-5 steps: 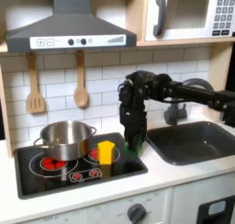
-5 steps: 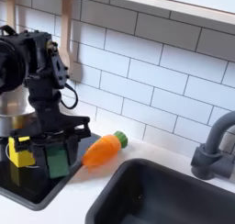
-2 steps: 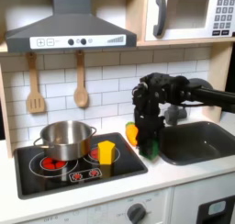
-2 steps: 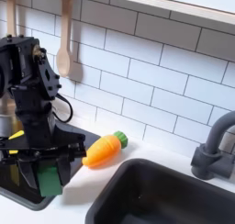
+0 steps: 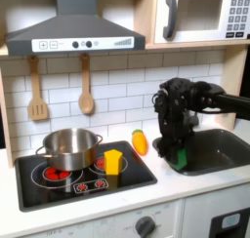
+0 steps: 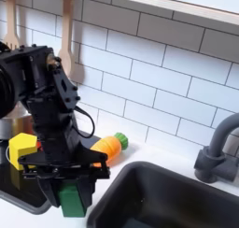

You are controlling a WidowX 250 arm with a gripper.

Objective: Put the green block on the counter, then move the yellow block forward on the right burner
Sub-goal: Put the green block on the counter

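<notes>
In the first exterior view, right of centre, the pincer (image 5: 180, 156) grips the green block (image 5: 182, 159) at the sink's edge; the yellow block (image 5: 113, 162) sits lower centre on the stovetop.

In the second exterior view, lower left, the green block (image 6: 75, 196) hangs clamped in the pincer (image 6: 73, 183) above the bench (image 6: 56, 216); the yellow block (image 6: 22, 149) is at the left edge.

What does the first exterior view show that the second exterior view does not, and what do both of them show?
The first exterior view alone has the grey range hood. The second exterior view alone has the grey curved faucet. In both exterior views: the steel pot, two wooden utensils on the wall, the black gripper shut on the small green plastic block, the small yellow plastic block on the black stovetop, and the orange carrot toy.
</notes>
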